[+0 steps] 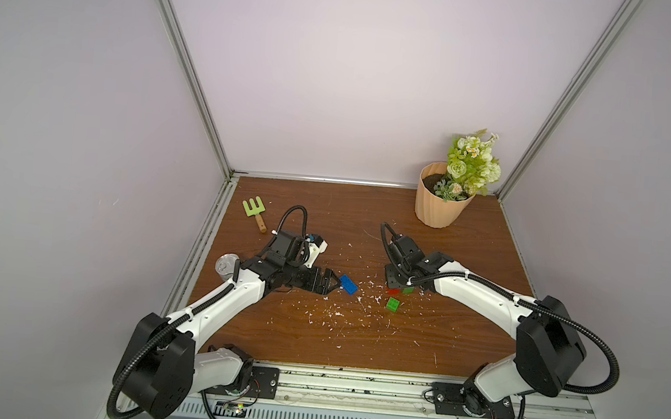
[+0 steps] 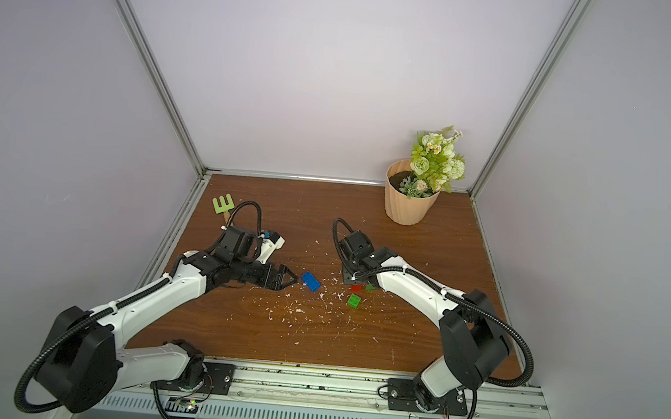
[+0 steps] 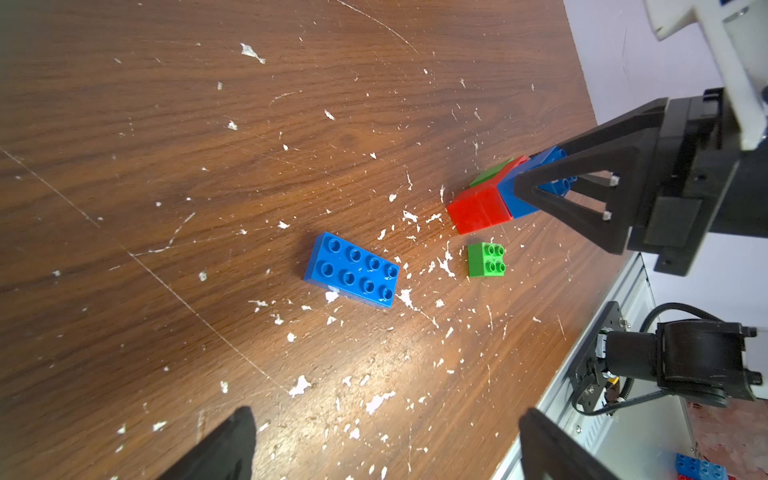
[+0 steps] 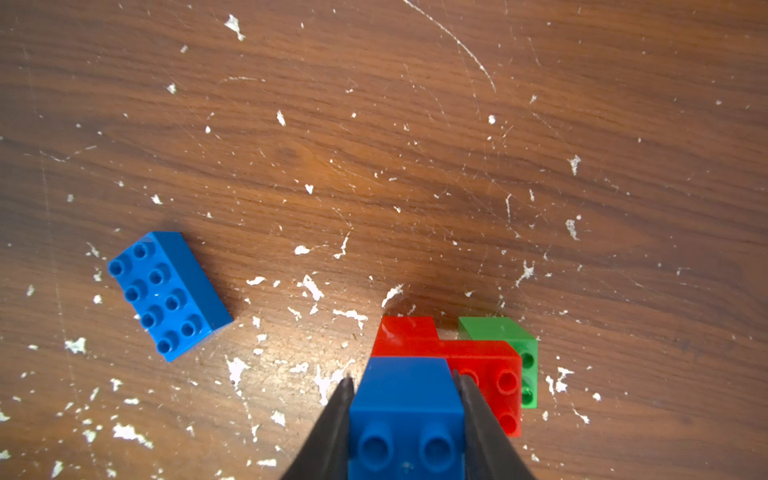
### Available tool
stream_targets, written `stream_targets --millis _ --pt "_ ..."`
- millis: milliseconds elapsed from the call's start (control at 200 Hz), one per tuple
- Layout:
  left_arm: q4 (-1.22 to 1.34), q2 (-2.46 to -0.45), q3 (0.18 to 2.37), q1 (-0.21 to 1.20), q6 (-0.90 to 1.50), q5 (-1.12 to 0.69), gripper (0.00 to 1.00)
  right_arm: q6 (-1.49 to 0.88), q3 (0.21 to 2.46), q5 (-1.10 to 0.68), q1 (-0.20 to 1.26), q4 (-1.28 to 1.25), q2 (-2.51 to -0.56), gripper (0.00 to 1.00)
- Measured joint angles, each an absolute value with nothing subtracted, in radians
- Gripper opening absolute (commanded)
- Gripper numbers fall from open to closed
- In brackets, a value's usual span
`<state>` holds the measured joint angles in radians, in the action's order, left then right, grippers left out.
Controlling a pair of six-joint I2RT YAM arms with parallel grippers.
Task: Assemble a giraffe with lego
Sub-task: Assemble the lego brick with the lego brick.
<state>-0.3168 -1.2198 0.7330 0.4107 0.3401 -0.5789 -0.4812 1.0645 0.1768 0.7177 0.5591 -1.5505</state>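
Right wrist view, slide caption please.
Right gripper grips square blue brick joined to red-and-green assembly; oblong blue brick lies apart.

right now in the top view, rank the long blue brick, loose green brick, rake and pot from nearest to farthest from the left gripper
1. Long blue brick, just off the left gripper tips.
2. Loose green brick, beyond it, mid-table.
3. Rake, back left.
4. Pot, back right corner.

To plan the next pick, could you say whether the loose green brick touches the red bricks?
Apart: left wrist view shows bare table between green brick and red bricks.
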Motion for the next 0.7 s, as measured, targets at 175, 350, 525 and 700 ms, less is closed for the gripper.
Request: stream_targets --millis 175,350,525,700 --pt "-0.317 -1.22 0.733 0.411 0.34 -0.579 1.0 -0.492 1.036 0.178 0.718 0.524 -1.539 0.27" --pt "-0.317 -1.22 0.733 0.411 0.34 -0.579 1.0 -0.492 1.035 0.178 0.718 0.516 -1.544 0.26" --pt "-0.317 -1.219 0.733 0.411 0.34 -0.579 0.99 -0.488 1.055 0.179 0.717 0.535 -1.56 0.26" --pt "-0.317 -1.219 0.733 0.411 0.34 -0.579 1.0 -0.476 1.057 0.177 0.717 0.549 -1.568 0.27"
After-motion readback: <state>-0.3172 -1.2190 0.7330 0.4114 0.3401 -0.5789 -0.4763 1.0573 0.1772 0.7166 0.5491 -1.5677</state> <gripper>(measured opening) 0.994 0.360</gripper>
